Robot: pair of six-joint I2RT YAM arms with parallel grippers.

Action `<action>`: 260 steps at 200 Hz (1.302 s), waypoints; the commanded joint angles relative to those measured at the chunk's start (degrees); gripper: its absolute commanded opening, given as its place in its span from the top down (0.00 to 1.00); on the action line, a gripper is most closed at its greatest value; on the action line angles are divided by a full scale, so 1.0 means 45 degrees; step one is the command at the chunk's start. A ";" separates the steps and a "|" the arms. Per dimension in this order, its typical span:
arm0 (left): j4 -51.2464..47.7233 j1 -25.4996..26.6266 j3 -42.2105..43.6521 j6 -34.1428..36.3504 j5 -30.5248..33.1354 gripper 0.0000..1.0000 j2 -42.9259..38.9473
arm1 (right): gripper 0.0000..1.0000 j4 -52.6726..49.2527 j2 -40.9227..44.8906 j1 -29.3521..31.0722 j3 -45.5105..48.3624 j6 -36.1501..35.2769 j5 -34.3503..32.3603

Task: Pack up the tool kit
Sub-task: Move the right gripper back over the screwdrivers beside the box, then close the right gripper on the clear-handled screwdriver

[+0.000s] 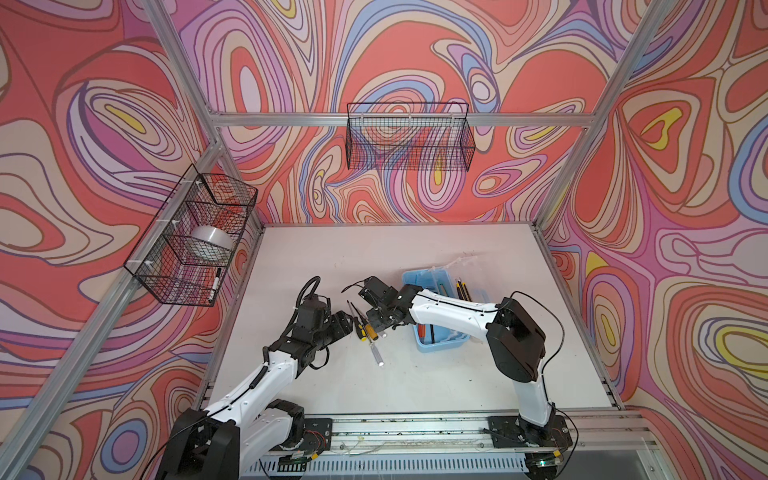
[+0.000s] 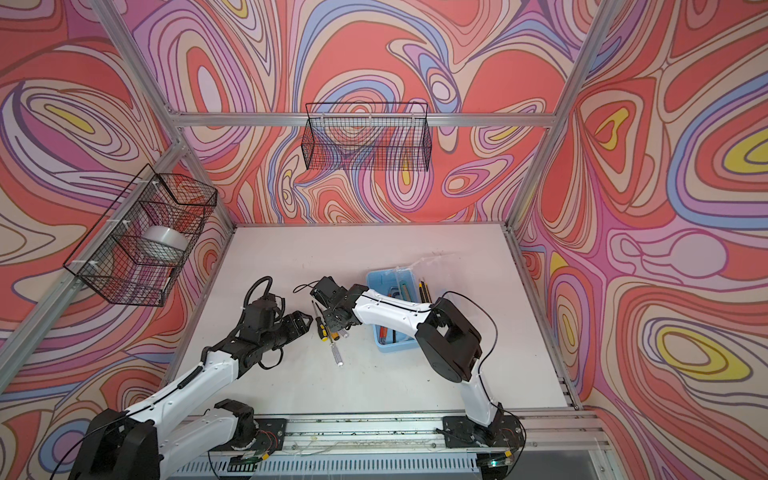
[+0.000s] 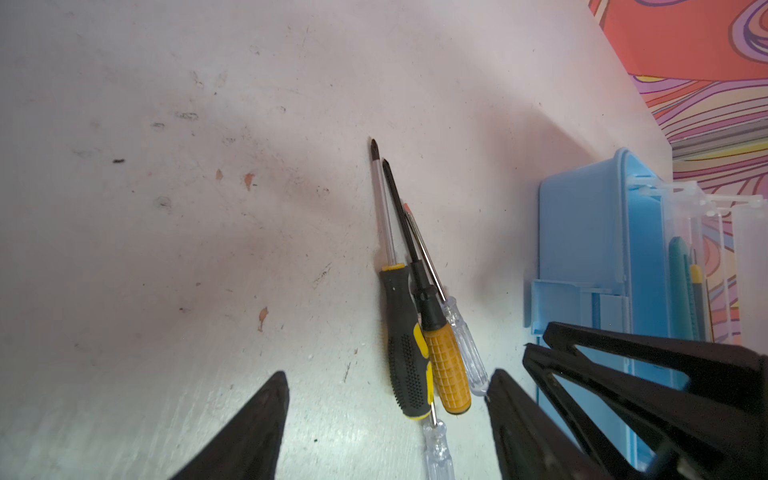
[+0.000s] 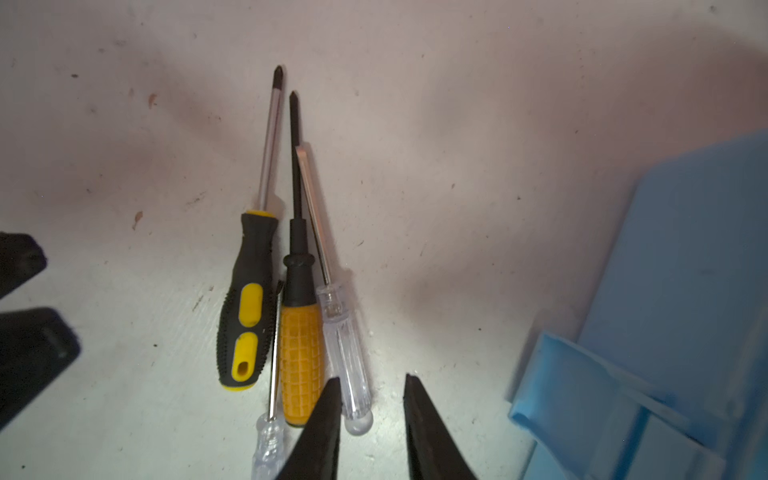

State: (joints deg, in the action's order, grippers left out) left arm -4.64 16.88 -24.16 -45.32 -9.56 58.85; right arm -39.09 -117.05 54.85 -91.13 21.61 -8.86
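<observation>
The tool kit box [image 1: 441, 347] [image 2: 395, 347] is light blue and stands open right of the table's centre, with its clear lid [image 1: 465, 286] folded back. Red-handled tools lie in the box, and yellow-black knives [image 2: 424, 291] lie on the lid. Left of the box, several screwdrivers lie together on the table: black-yellow [image 4: 245, 316], orange [image 4: 301, 353], clear [image 4: 345, 345], and a small clear one [image 4: 268, 440]. My left gripper [image 3: 389, 374] [image 1: 349, 323] is open wide just left of them. My right gripper [image 4: 372, 378] [image 1: 382, 326] hovers over the clear handle's butt, open narrowly and empty.
A black wire basket [image 1: 409, 141] hangs on the back wall. Another wire basket [image 1: 195, 237] on the left frame holds a tape roll [image 1: 210, 241] and a marker [image 1: 216, 284]. Aluminium posts border the white table [image 1: 374, 249]. The two grippers are close together.
</observation>
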 commanded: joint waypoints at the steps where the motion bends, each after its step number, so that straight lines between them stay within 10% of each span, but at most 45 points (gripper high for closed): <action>1: -0.0296 0.0023 0.0342 -0.0299 0.0081 0.24 -0.0338 | 0.72 -0.0134 -0.0188 0.0090 -0.0157 -0.0317 0.0116; 260: 0.0420 0.0008 0.0038 -0.0144 -0.0255 0.25 0.1224 | 0.82 -0.0150 -0.1933 0.0066 -0.0497 -0.0623 0.0571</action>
State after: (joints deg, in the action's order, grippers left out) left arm -3.99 16.88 -22.83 -45.87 -10.20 63.09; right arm -38.39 -124.31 54.96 -92.49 19.05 -5.06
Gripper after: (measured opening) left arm 0.754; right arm 0.192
